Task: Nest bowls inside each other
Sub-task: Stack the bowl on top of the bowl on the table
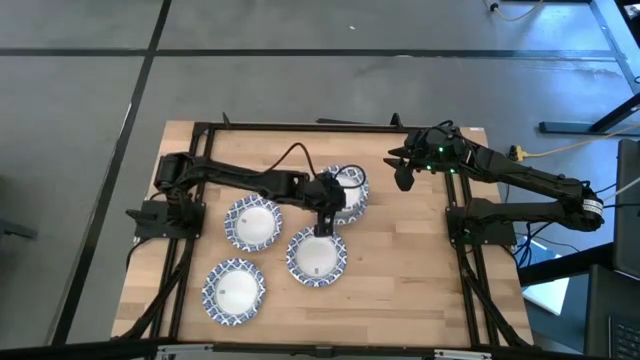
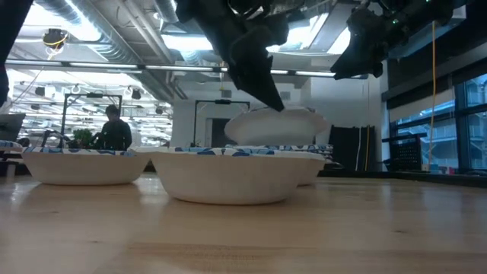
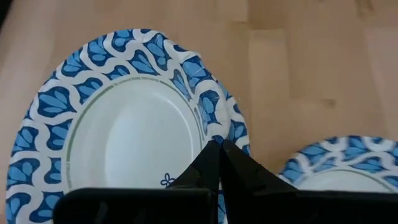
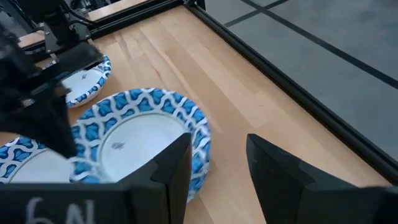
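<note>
My left gripper (image 1: 324, 226) is clenched on the rim of a raised bowl (image 1: 317, 256). The stacked bowls (image 1: 347, 192) sit just below. Right gripper (image 1: 403, 172) hangs released, 2 o'clock. Judgement: light, thin paper that flexes; pinch the rim only.

Four round, shallow paper bowls with white centres and blue-and-white patterned rims show on the wooden table (image 1: 400, 250): one (image 1: 347, 192), another (image 1: 253, 222), a third (image 1: 317, 256), a fourth (image 1: 235, 290). Two dark robot arms reach over them.
</note>
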